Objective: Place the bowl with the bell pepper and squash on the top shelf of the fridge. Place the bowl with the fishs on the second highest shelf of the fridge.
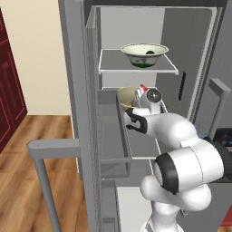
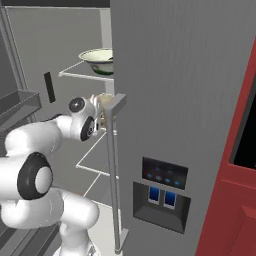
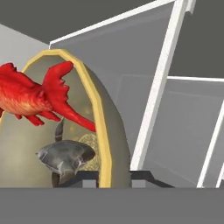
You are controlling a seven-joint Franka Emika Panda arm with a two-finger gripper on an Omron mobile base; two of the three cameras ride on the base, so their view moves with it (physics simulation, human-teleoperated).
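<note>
The off-white bowl with the green foot [image 1: 144, 54] [image 2: 97, 59] stands on the fridge's top shelf [image 1: 113, 63] [image 2: 72, 74]. A dark bit, likely the squash [image 1: 149, 52], shows inside it; the pepper is hidden. One level lower, my gripper [image 1: 136, 101] [image 3: 111, 177] is shut on the rim of the cream-tan bowl [image 1: 127, 97] [image 2: 104, 102] [image 3: 111, 131], inside the fridge over the second shelf [image 1: 149, 140] [image 2: 92, 155]. The hand view shows the red-orange fish [image 3: 30, 96] and the grey fish [image 3: 65, 157] in it. Whether the bowl rests on the shelf I cannot tell.
The left door's bins [image 1: 113, 136] stand close beside my forearm. The shut right door [image 2: 190, 100] with its bar handle [image 2: 114, 165] and dispenser panel [image 2: 162, 192] hides part of the tan bowl. A dark red cabinet [image 2: 235, 200] is to the right, wood floor [image 1: 18, 181] to the left.
</note>
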